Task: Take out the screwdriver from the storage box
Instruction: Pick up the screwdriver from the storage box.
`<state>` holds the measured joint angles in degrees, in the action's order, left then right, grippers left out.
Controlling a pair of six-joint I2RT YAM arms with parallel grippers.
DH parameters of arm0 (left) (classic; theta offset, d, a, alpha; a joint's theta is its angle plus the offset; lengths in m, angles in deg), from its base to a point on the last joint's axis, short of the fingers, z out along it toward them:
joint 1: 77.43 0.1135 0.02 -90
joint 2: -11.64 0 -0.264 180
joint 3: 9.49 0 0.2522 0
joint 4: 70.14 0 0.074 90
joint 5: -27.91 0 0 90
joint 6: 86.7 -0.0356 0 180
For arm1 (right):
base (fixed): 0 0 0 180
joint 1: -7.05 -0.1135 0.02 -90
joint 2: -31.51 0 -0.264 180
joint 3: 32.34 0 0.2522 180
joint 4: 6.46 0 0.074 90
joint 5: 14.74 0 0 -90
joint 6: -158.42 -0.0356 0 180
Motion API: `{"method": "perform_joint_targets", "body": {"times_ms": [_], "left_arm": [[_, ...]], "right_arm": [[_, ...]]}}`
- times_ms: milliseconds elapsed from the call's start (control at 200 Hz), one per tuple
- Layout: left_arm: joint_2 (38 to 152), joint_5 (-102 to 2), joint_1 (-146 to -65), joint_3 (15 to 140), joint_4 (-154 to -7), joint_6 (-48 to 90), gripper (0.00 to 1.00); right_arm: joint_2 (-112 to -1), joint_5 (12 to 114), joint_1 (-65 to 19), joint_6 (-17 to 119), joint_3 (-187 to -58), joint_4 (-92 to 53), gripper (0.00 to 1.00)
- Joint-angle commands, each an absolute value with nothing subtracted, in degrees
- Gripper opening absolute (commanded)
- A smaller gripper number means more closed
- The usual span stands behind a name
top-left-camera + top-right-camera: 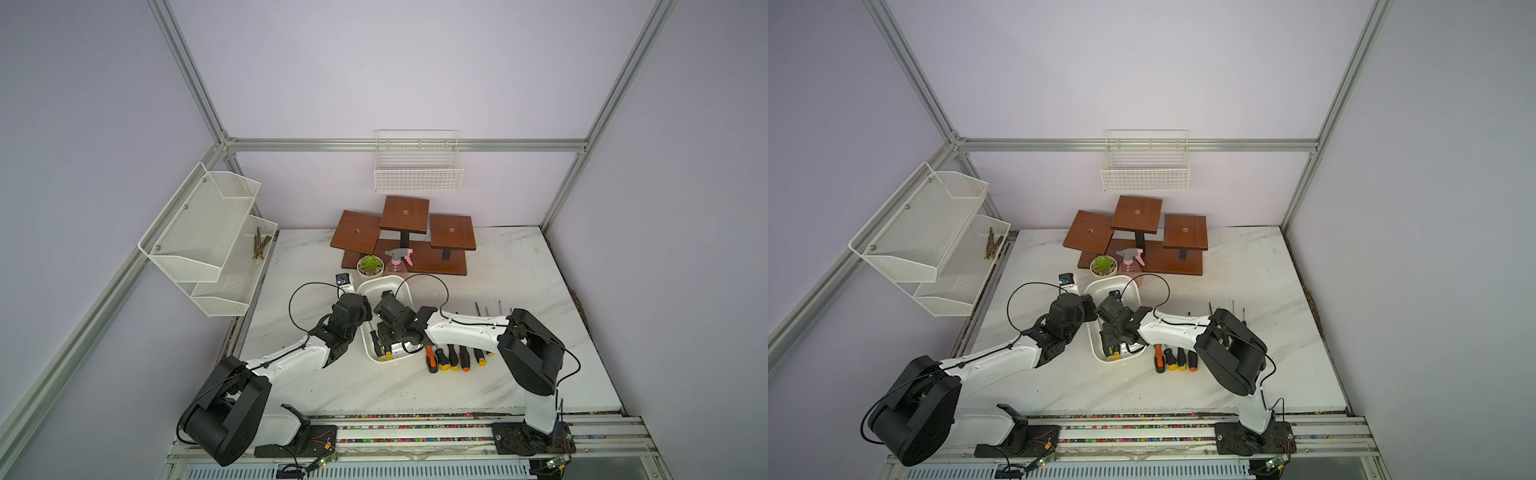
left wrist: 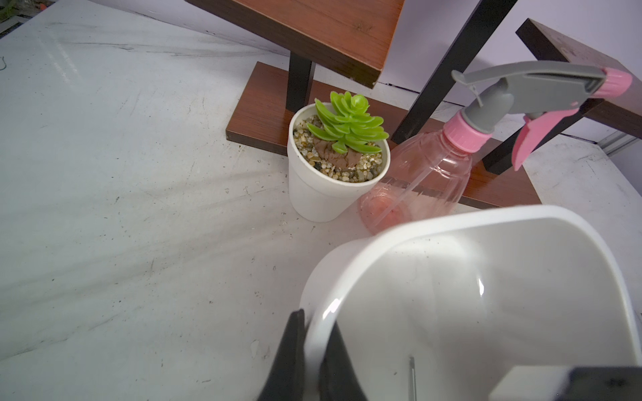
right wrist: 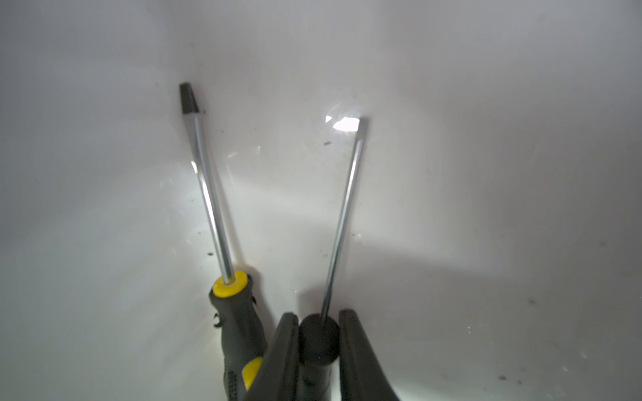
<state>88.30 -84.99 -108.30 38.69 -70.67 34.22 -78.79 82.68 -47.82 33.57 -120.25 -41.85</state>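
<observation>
Right tool (image 3: 319, 314) is down inside the storage box (image 2: 434, 225), jaws narrow and pinched on the black handle of the thin screwdriver (image 3: 318, 338). So the task's thing hasn't left the box: it sits at the near end, tip pointing toward the far end. Left tool (image 2: 314, 323) is clamped shut on the box rim, I'd guess to pin it down.

What worries me:
- The yellow-collared screwdriver (image 3: 236, 312) lies right against one finger. I can't tell if they touch, but a crooked lift could snag it.
- The handle is round and gripped near its front, so it might swivel and the tip scrape the box floor.
- If the rim pinch slips, the box could shift into the spray bottle (image 2: 427, 177) just beside its far end, next to the plant pot (image 2: 319, 194).

The right wrist view is the only one showing the grip; in both top views the arm hides it. The rim pinch shows only from the left wrist. Only the top views show the row of screwdrivers (image 1: 453, 357) on the table (image 1: 498, 270), right of the box.
</observation>
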Motion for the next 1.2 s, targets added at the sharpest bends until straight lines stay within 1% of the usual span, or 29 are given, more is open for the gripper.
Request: {"method": "perform_joint_targets", "body": {"times_ms": [0, 160, 525, 770, 915, 945, 1195], "left_arm": [[88.2, -85.2, -108.5, 39.8, -70.1, 33.4, 0.0], [88.1, -85.2, -108.5, 39.7, -70.1, 33.4, 0.0], [88.1, -85.2, -108.5, 39.8, -70.1, 33.4, 0.0], [88.1, -85.1, -108.5, 39.7, -70.1, 33.4, 0.0], [87.9, -85.2, -108.5, 39.7, -70.1, 33.4, 0.0], [87.9, -85.2, -108.5, 39.7, -70.1, 33.4, 0.0], [87.8, -85.1, -108.5, 39.6, -70.0, 33.4, 0.0]], "right_arm": [[-75.3, 82.2, -47.2, 33.2, -118.0, -41.6, 0.0], [-71.8, 79.5, -46.6, 32.1, -115.2, -37.3, 0.0], [-65.7, 77.5, -46.5, 33.9, -114.3, -34.7, 0.0], [-60.6, 79.5, -46.0, 36.2, -114.7, -39.0, 0.0], [-57.2, 84.5, -45.2, 38.8, -115.2, -44.7, 0.0], [-54.8, 84.9, -45.0, 39.8, -114.9, -45.5, 0.0], [-47.1, 82.7, -39.2, 45.5, -111.8, -50.2, 0.0]]}}
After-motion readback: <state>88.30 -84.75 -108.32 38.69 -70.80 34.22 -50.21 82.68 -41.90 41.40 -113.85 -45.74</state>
